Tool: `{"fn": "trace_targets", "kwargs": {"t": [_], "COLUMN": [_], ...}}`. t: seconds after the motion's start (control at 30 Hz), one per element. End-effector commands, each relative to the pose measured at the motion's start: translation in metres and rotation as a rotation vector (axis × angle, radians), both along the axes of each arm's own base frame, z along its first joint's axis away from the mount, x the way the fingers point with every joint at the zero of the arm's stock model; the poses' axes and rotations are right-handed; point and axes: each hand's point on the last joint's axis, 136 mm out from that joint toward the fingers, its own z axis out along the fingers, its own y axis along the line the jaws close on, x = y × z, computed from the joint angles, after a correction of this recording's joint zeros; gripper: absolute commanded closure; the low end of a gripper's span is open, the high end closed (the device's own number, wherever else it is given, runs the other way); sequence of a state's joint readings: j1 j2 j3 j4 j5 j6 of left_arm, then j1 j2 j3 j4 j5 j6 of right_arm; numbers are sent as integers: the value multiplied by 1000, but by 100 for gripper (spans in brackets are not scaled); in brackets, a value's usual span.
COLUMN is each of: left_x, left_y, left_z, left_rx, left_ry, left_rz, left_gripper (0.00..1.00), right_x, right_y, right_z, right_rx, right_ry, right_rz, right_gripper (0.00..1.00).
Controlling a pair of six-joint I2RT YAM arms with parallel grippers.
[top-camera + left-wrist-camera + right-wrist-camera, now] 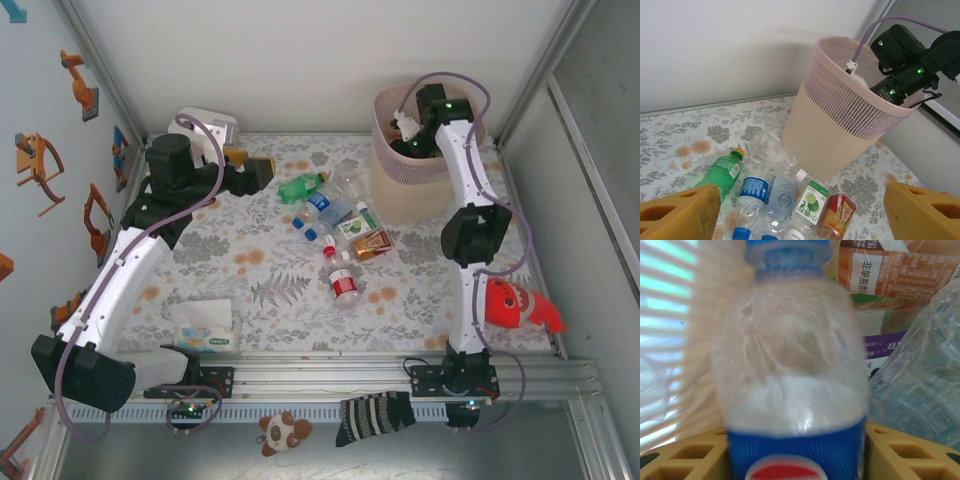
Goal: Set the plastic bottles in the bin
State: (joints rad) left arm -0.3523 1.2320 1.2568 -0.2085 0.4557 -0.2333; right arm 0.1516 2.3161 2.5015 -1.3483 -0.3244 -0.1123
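Bottles (340, 235) are lying mid-table, several cut off at the left wrist view's edge. The left gripper (801, 214) is hovering beside them, wide open. Farther back, the right gripper (405, 132) is sitting inside the bin (400, 195), releasing a blurred Pepsi bottle (790, 365).

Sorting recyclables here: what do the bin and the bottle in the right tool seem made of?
The bin: probably matte beige moulded plastic, judging by its slotted walls. The bottle: likely thin clear plastic, given its see-through body, glossy blue label and blue cap.
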Motion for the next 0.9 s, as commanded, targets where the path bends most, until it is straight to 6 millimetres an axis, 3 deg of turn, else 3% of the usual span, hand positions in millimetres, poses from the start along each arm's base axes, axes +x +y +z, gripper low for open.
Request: {"fn": "trace_targets", "kwargs": {"t": [0.0,0.43,0.67,0.87], "left_x": [-2,6,10,15], "left_y": [-1,-4,-1,9], "left_z": [9,0,-9,-25], "left_rx": [-29,-21,-1,37], "left_ry": [-21,14,47,100], "left_rz": [-14,-28,-20,-4], "left_gripper": [16,15,15,15], "right_x": [1,-15,-38,-66], "right_y": [-9,-19,-23,-9], "right_z": [8,100,149,175], "right_rx": [-6,6,-7,10], "right_ry": [-11,-211,-319,-362], "right_rz": [-53,-131,-176,-173], "right_gripper": [40,38,38,39]}}
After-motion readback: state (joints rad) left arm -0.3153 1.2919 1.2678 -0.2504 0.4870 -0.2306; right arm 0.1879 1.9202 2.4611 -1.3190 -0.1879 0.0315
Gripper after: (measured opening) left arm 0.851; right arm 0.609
